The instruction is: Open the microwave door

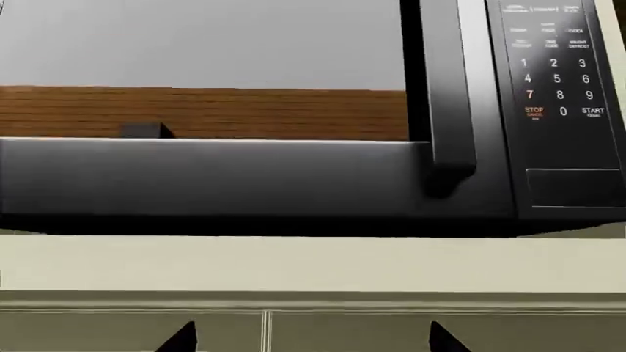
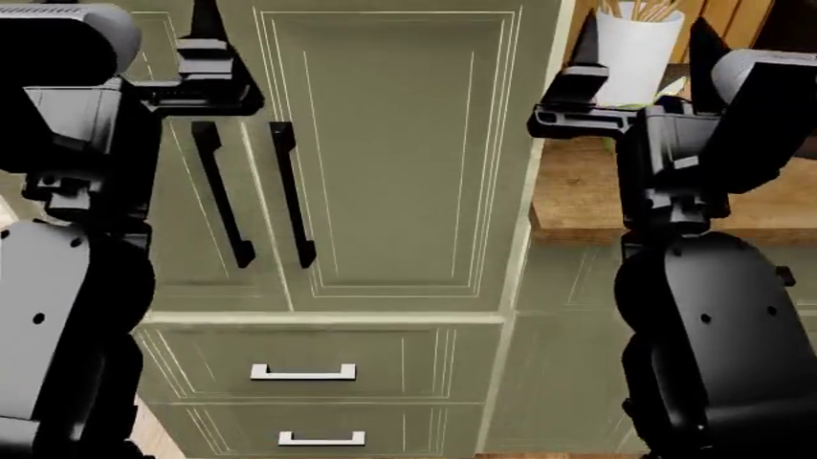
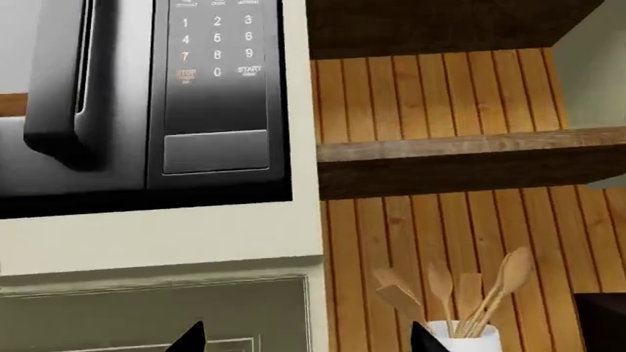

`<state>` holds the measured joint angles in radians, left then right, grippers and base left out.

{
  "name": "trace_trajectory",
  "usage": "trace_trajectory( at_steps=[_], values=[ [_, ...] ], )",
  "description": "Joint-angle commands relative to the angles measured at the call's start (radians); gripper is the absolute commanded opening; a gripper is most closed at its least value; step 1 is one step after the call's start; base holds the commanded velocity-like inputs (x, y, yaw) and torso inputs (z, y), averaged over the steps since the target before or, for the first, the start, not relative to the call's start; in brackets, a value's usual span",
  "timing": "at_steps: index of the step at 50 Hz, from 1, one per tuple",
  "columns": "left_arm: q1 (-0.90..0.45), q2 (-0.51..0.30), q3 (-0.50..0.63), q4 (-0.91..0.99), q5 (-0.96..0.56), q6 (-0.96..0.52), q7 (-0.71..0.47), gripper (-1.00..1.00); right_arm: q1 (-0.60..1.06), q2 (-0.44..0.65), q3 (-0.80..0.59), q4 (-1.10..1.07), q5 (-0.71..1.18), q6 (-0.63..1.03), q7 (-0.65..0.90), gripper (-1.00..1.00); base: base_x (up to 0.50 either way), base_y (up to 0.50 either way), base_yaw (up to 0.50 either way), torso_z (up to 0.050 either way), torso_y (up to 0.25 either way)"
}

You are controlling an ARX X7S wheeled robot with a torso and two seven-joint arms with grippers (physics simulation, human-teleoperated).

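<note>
The black microwave [image 1: 293,183] sits in a recess above a pale cabinet ledge, and its door looks shut. In the left wrist view the door's vertical bar handle [image 1: 445,88] stands just left of the keypad [image 1: 558,81]. My left gripper [image 1: 313,343] is open, below and short of the door, with nothing between its fingertips [image 1: 181,339]. The right wrist view shows the same handle [image 3: 59,95] and keypad [image 3: 215,66]. My right gripper [image 3: 308,341] is also open and empty, lower than the microwave and off to its right. The microwave is out of the head view.
Tall olive cabinet doors with black handles [image 2: 287,191] face me, with drawers [image 2: 302,371] beneath. To the right are a wooden counter [image 2: 575,191], a white jar of wooden utensils [image 3: 470,334] and a wooden shelf [image 3: 470,147] on a plank wall.
</note>
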<state>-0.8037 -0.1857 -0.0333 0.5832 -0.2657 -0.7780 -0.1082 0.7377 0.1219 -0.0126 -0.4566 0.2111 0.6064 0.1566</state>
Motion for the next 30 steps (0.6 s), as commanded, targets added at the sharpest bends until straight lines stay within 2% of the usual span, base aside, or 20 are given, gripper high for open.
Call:
trace_trajectory(
  at_steps=[1, 9, 20, 22, 30],
  values=[
    [-0.379, -0.053, 0.005, -0.082, -0.023, -0.127, 0.008, 1.00, 0.298, 0.036, -0.011, 0.021, 0.025, 0.106, -0.005, 1.00, 0.00, 0.00, 0.00, 0.050, 0.000],
    [-0.496, -0.074, 0.021, -0.145, -0.016, -0.129, 0.019, 1.00, 0.358, 0.044, -0.028, 0.065, 0.025, 0.095, -0.015, 1.00, 0.00, 0.00, 0.00, 0.050, 0.000],
    [-0.496, -0.073, 0.011, -0.141, -0.027, -0.142, 0.011, 1.00, 0.371, 0.052, -0.027, 0.055, 0.034, 0.092, -0.011, 1.00, 0.00, 0.00, 0.00, 0.050, 0.000],
    [-0.497, -0.071, 0.006, -0.139, -0.030, -0.150, 0.007, 1.00, 0.368, 0.052, -0.026, 0.054, 0.037, 0.090, -0.010, 1.00, 0.00, -0.11, 0.00, 0.011, 0.000],
    [-0.489, -0.067, 0.001, -0.132, -0.041, -0.158, 0.003, 1.00, 0.356, 0.045, -0.012, 0.050, 0.053, 0.079, -0.002, 1.00, 0.00, -0.50, 0.00, 0.000, 0.000]
  ],
)
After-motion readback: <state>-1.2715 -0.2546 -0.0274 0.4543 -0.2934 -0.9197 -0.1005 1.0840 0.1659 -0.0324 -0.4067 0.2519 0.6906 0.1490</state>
